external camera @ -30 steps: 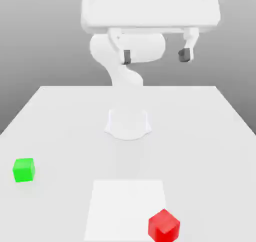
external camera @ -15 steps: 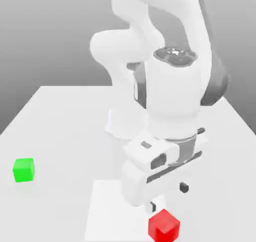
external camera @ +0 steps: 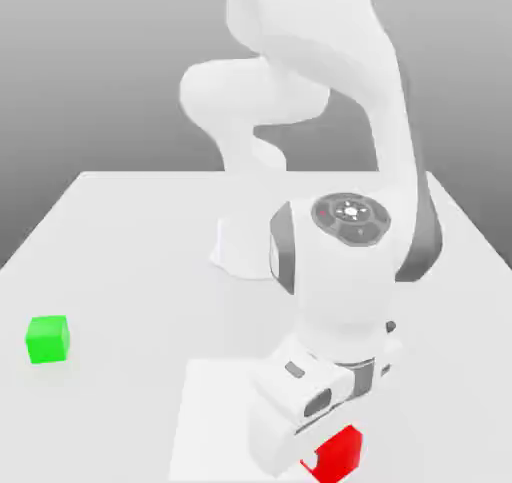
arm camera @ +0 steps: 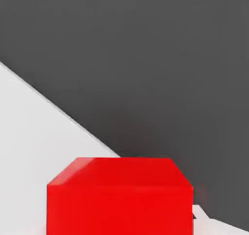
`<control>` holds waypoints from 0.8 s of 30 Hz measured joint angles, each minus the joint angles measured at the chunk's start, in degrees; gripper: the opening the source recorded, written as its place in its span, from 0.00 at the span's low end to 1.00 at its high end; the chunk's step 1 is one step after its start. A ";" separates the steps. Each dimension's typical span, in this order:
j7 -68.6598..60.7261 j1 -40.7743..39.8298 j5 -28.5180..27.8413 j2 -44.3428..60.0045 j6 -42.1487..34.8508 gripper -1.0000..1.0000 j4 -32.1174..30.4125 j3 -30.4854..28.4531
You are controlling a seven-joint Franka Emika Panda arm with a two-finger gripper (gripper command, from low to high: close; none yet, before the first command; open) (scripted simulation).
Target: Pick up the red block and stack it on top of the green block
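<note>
Your hand (external camera: 322, 449) is down at the counter's (external camera: 120, 251) near edge, closed on the red block (external camera: 338, 454) — lift and carry remain, with the green block (external camera: 47, 338) well apart, bare-topped

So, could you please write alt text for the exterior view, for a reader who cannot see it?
A white robot arm bends low over a red block at the near edge of a white table, its hand covering part of the block. A green block sits alone at the exterior view's left, far from the red one.
</note>
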 joint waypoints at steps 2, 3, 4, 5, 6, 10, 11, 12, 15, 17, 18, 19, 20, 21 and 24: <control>1.44 -1.66 -0.30 -3.07 -1.68 0.00 -1.31 -2.40; 2.44 -2.90 -0.45 -4.17 -1.91 0.00 -2.13 -4.06; 3.47 -4.16 -0.61 -5.20 -2.05 0.00 -2.97 -5.74; 4.55 -5.48 -0.81 -6.20 -2.15 0.00 -3.83 -7.41; 5.58 -6.59 -0.94 -7.20 -2.21 0.00 -4.73 -9.34; 10.71 -14.04 -2.18 -11.45 -2.42 0.00 -8.63 -16.87; 12.27 -17.82 -2.60 -12.63 -2.50 0.00 -9.67 -18.82; 13.94 -21.57 -3.02 -13.82 -2.61 0.00 -10.71 -20.74; 19.37 -33.39 -4.01 -17.60 -3.03 0.00 -14.16 -25.92; 19.25 -37.45 -2.14 -16.79 -1.62 0.00 -14.92 -25.50; 18.45 -38.72 -0.74 -15.69 -0.55 0.00 -14.98 -24.23; 17.48 -38.27 0.75 -14.39 0.62 0.00 -14.96 -22.97; 16.39 -37.14 2.33 -12.97 1.86 0.00 -14.91 -21.90; 15.17 -37.16 4.06 -11.47 3.13 0.00 -14.84 -21.14; 11.37 -39.01 9.38 -6.77 7.08 0.00 -14.65 -18.19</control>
